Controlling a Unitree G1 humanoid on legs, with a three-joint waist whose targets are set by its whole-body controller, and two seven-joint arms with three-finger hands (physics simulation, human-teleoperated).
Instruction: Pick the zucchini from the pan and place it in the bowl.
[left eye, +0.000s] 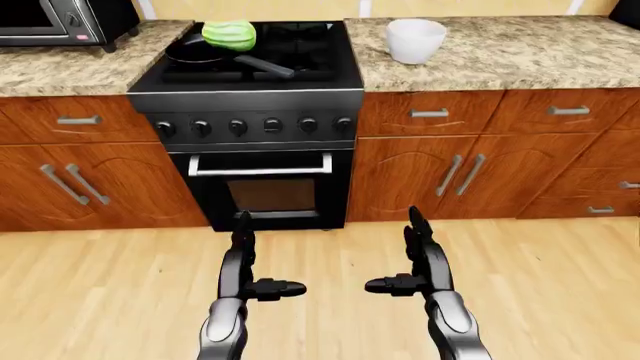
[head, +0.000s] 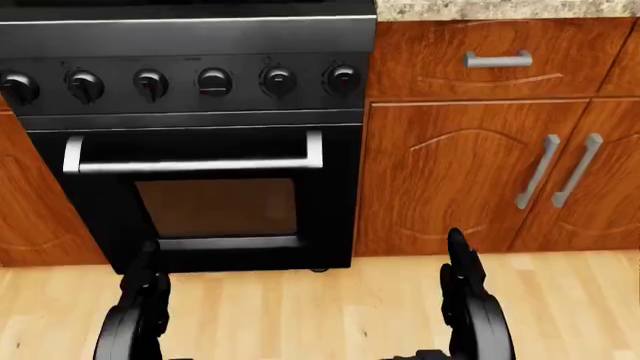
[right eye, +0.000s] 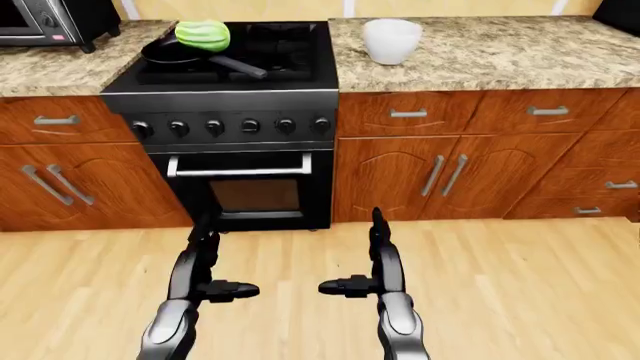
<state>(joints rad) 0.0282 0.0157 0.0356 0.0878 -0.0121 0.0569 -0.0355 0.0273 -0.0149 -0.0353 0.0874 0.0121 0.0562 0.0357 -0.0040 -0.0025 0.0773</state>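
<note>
Left-eye view: a black stove (left eye: 245, 82) is seen set between wooden cabinets under a granite bench (left eye: 520, 49). A black pan (left eye: 205, 52) sits on the stove's left burners, handle pointing down-right. The zucchini (left eye: 229, 34), a pale green rounded lump, lies in the pan; its long axis appears to run left to right, though that is hard to judge. A white bowl (left eye: 415, 40) stands on the bench just right of the stove. Both hands are held low over the wooden floor, well apart from the stove: the left hand (left eye: 245, 274) and right hand (left eye: 420, 270), each with fingers spread apart and empty. The zucchini lies up and slightly left of the left hand, which is judged the nearer one.

Head view: only the oven door (head: 195, 195), knobs and cabinets are shown, with the tops of both hands at the bottom edge. Pan, zucchini and bowl are out of frame here.

Right-eye view: the same scene is shown, shifted slightly leftward; nothing further is added.
</note>
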